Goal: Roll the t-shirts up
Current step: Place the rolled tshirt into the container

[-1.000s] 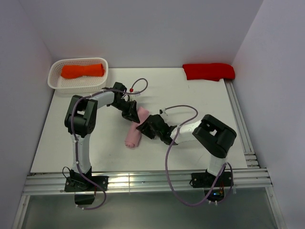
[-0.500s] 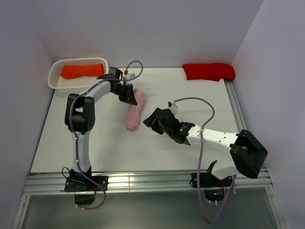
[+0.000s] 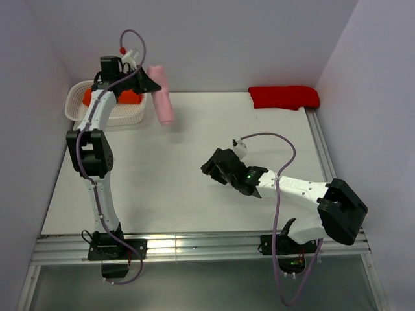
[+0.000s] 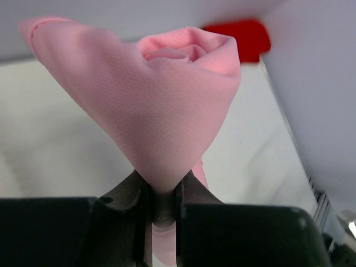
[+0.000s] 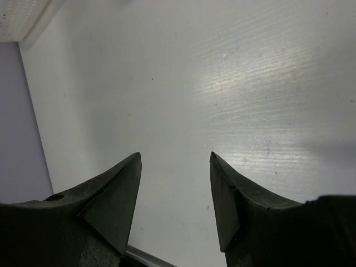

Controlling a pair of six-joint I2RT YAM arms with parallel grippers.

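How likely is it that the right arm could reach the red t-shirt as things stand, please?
Probably yes: the right gripper is open and empty, and only bare table lies between it and the red t-shirt at the far edge.

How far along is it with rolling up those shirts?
One looks done: an orange t-shirt lies in the basket. In hand: the pink t-shirt, rolled, hangs pinched in the left gripper beside the basket. Left: the red t-shirt at the far edge of the table, untouched. The right gripper is open and empty.
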